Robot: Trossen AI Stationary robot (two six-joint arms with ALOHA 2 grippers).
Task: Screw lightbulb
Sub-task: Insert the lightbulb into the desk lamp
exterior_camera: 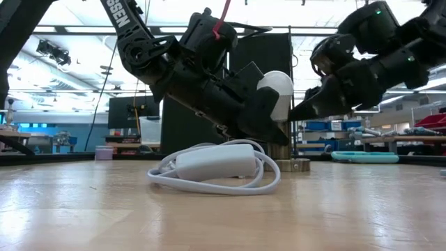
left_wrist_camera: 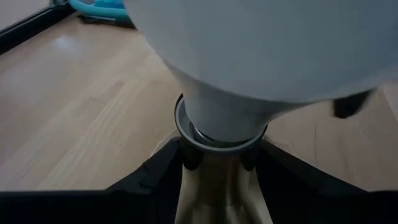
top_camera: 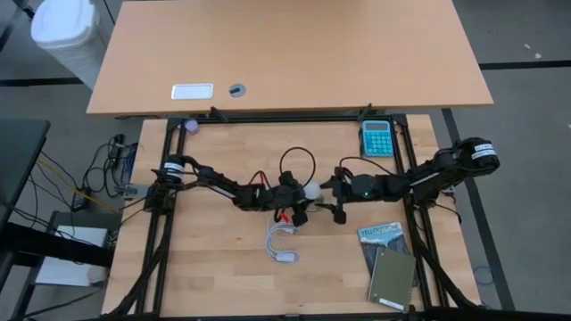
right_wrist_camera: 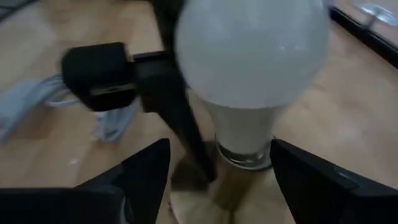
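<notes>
Standing upright at centre of high view: lightbulb, screw base seated in socket on table. Left gripper closed on socket just under bulb's neck. Right gripper held open, fingers apart either side of bulb's neck, not touching. White cord coiled below centre. Calculator upper right; notebook lower right.

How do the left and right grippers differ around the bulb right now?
The left gripper is clamped low at the socket under the lightbulb; the right gripper grips nothing. Left jaws are partly shut; right jaws stand wide, one on each side of the bulb's neck. Both meet at the bulb in mid-table.
</notes>
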